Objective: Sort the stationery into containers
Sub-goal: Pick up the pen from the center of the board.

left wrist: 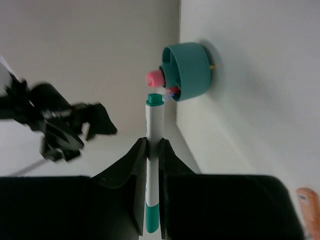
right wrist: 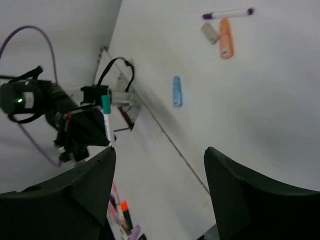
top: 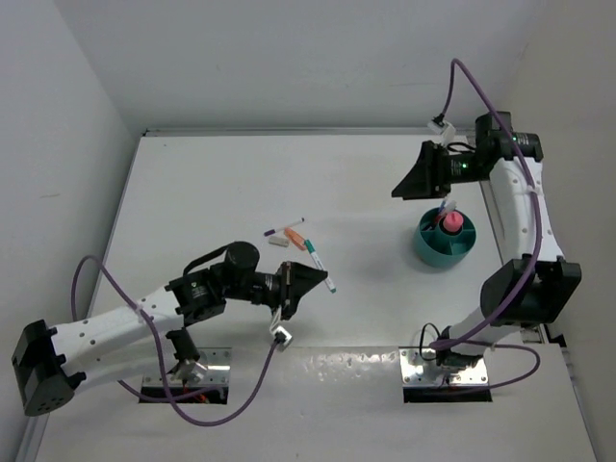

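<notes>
Teal-capped pen (left wrist: 154,150) is pinched between my left jaws, clear of the worktop (top: 221,183), its cap poking past them toward the teal organiser cup (top: 429,252); my right jaws hang spread apart near that cup.

Both arms are built from smooth white shells joined by chunky black motor housings. The left arm (top: 115,321) has a row of small dark screw holes along its long white link, behind the tool. The right arm (top: 525,207) has the same white link and a big black elbow block. A purple cable (top: 452,91) runs along each arm to a small white plug (top: 280,336) behind the wrist. The left gripper (top: 318,279) and right gripper (top: 404,188) are matte black with broad, wedge-shaped fingers (right wrist: 240,190). A green light (top: 463,168) glows just behind the right tool. Each base sits on a shiny metal plate (top: 416,371).
</notes>
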{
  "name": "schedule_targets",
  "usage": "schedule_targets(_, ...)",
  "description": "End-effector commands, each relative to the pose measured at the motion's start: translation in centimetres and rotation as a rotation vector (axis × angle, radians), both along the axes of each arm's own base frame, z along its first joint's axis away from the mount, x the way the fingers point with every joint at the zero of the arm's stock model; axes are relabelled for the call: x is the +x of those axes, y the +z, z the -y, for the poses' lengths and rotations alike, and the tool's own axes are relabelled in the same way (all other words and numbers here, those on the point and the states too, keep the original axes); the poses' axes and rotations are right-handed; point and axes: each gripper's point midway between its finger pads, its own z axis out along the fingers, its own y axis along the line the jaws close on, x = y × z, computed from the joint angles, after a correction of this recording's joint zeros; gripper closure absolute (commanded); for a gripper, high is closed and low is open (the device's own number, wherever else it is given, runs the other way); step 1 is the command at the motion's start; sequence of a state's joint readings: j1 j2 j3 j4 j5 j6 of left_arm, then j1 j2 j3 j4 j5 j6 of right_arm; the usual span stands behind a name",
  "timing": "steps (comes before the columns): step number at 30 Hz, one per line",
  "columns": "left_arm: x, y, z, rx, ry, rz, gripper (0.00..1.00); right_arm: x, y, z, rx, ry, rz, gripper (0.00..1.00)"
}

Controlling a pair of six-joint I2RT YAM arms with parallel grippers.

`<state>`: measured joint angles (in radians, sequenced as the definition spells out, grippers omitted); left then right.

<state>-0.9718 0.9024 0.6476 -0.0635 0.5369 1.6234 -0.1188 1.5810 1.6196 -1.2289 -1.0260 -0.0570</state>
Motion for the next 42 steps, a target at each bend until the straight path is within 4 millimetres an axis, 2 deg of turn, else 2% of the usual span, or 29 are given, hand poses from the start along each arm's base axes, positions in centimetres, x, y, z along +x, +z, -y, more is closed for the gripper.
schedule_targets(1, -3.7, 3.7, 0.1, -0.112, -0.217, 0.409, 1.0, -2.8, 1.1, -3.4, 0.105, 0.137, -0.063, 0.29)
schedule_targets(2, -4.3, 3.0, 0.0, -0.105, -0.256, 0.496, 1.0, -3.5, 0.9, -4.1, 0.102, 0.163, -0.068, 0.28)
schedule_targets(3, -4.9, 3.2, -0.2, -0.118, -0.285, 0.534, 1.0, -4.9, 0.1, -5.7, 0.094, 0.237, -0.084, 0.27)
schedule_targets(4, -5.2, 3.2, -0.2, -0.123, -0.306, 0.574, 1.0, -5.7, -0.2, -6.4, 0.086, 0.271, -0.09, 0.26)
schedule_targets(5, -5.7, 2.1, -0.3, -0.082, -0.349, 0.616, 1.0, -7.0, -0.7, -7.5, 0.077, 0.329, -0.111, 0.26)
schedule_targets(8, -6.5, 1.9, -0.3, -0.069, -0.404, 0.676, 1.0, -8.8, -1.5, -9.2, 0.074, 0.406, -0.138, 0.26)
schedule_targets(13, -8.0, 1.0, -0.1, -0.05, -0.483, 0.662, 1.0, -10.2, -1.2, -10.8, 0.065, 0.498, -0.104, 0.3)
schedule_targets(16, -8.6, 0.5, 0.2, -0.052, -0.521, 0.666, 1.0, -11.3, -1.3, -11.7, 0.042, 0.581, -0.074, 0.36)
schedule_targets(17, -8.8, 0.6, 0.3, -0.063, -0.529, 0.673, 1.0, -12.1, -1.6, -11.9, 0.022, 0.623, -0.071, 0.37)
schedule_targets(23, -9.3, 1.1, 1.2, -0.077, -0.572, 0.689, 1.0, -13.8, -3.2, -13.6, -0.019, 0.738, -0.112, 0.41)
schedule_targets(27, -9.7, 1.5, 1.5, -0.086, -0.586, 0.697, 1.0, -14.4, -4.3, -14.8, -0.024, 0.778, -0.155, 0.41)
schedule_targets(32, -9.7, 1.5, 1.7, -0.08, -0.584, 0.703, 1.0, -14.8, -4.4, -15.7, -0.019, 0.812, -0.167, 0.42)
schedule_targets(35, -9.6, 1.5, 1.8, -0.074, -0.579, 0.707, 1.0, -15.1, -4.1, -16.1, -0.008, 0.827, -0.166, 0.48)
schedule_targets(39, -9.2, 1.3, 1.8, -0.058, -0.562, 0.712, 1.0, -16.7, -4.2, -16.1, -0.017, 0.873, -0.173, 0.64)
schedule_targets(42, -8.9, 1.2, 1.8, -0.048, -0.546, 0.71, 1.0, -17.6, -4.3, -15.9, -0.028, 0.902, -0.172, 0.72)
